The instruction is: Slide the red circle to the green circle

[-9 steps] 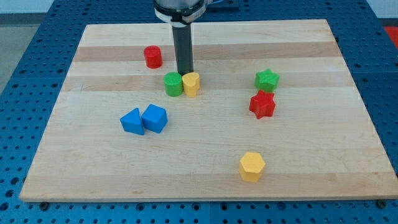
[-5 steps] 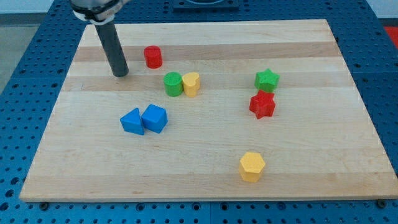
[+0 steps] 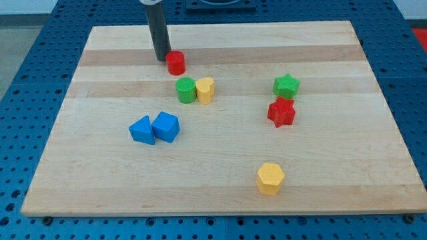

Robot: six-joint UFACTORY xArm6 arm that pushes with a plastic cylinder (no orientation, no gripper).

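Camera view. A pale wooden board [image 3: 220, 160] with lengthwise grain stripes and a smooth, matt surface lies on a blue perforated table [image 3: 27, 73] studded with regular rows of holes. A straight dark rod of round section descends from the top of the view; my tip [image 3: 162, 59] rests on the board towards the back, left of centre, touching or just beside the left side of the red circle [image 3: 175, 63], a short, glossy plastic cylinder. The arm carries no gripper, so there is no opening or closing to report.

Nearer than the red circle and slightly to its right stands the green circle [image 3: 185, 89], a like cylinder, apart from the red one with bare wood between them. The green circle's right side touches a yellow block [image 3: 205, 89] with a rounded top, its exact shape hard to make out.

On the right, a green star [image 3: 286, 85] stands just behind a red star [image 3: 281, 112]; the two are touching or nearly so. Left of centre, two blue blocks sit side by side and touching: a blue triangle [image 3: 141, 129] and a blue angular block [image 3: 166, 127] with faceted faces. Near the front edge, right of centre, lies a yellow hexagon [image 3: 270, 178], well apart from the others.

No brand, label or writing can be read.
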